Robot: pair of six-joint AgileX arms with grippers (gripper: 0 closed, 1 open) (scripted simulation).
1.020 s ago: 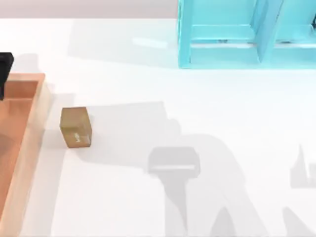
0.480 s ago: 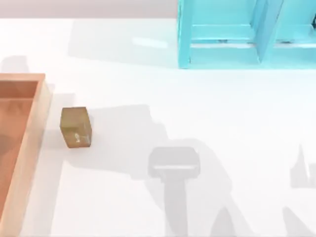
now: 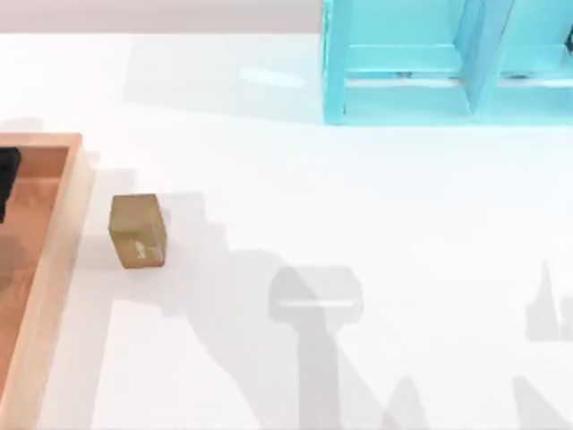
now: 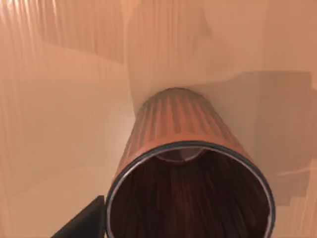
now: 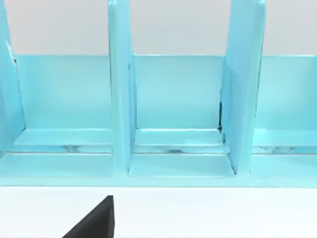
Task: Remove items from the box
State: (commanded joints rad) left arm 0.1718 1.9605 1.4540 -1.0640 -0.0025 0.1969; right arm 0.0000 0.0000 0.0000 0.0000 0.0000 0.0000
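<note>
Top view: block (image 3: 138, 231) out on table (image 3: 358, 224), just beside box (image 3: 55, 260) rim; left pincer (image 3: 7, 179) over box.

Left wrist view: ribbed cup (image 4: 183, 173) on box floor, close under your pincer; finger state — cannot tell. Risk, as judged: off-centre closure tips cup.

Right wrist view: turquoise shelf (image 5: 173, 114) ahead; right pincer state — cannot tell.

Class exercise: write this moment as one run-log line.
block: on table, right of box | cup: close under left tool's camera, over box floor | left arm: above box

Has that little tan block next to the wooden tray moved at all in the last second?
No. The tan block sits in the same spot beside the tray's rim throughout.
</note>
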